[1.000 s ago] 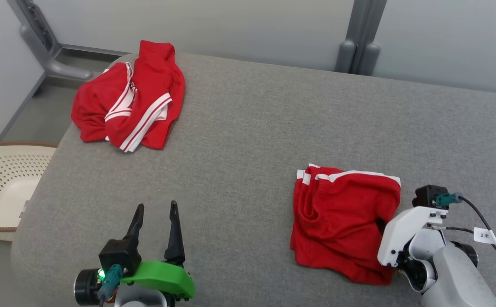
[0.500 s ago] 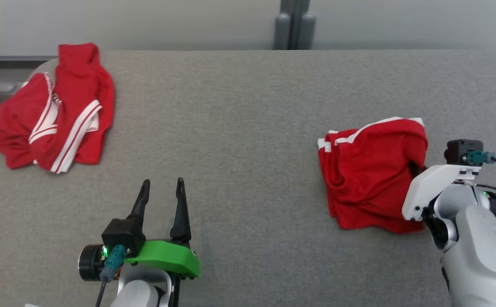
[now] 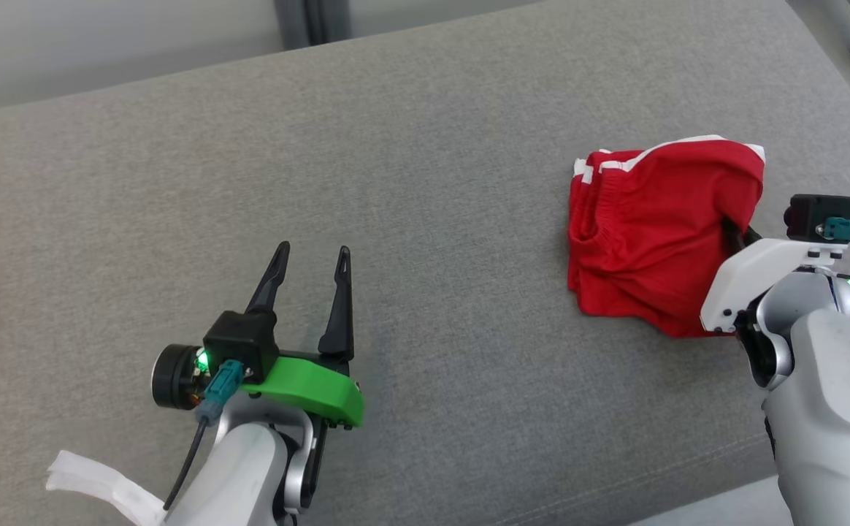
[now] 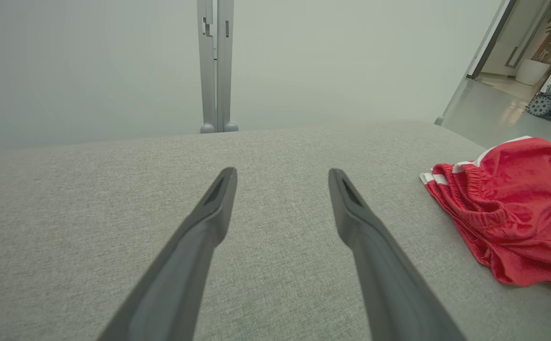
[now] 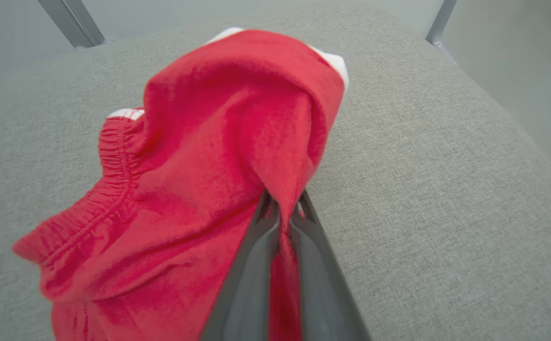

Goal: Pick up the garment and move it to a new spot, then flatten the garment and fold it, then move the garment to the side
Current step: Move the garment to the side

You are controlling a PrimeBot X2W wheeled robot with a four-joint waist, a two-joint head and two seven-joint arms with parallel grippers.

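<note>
Two R fingers (image 5: pixel 252 284) pinch red garment (image 3: pixel 644 234), tips part-hidden by cloth; L fingers (image 4: pixel 195 246) spread apart.

No text, label, brand, number or sign can be read. The white tag (image 3: pixel 93 478) at the lower left of the head view shows no legible marks.
</note>
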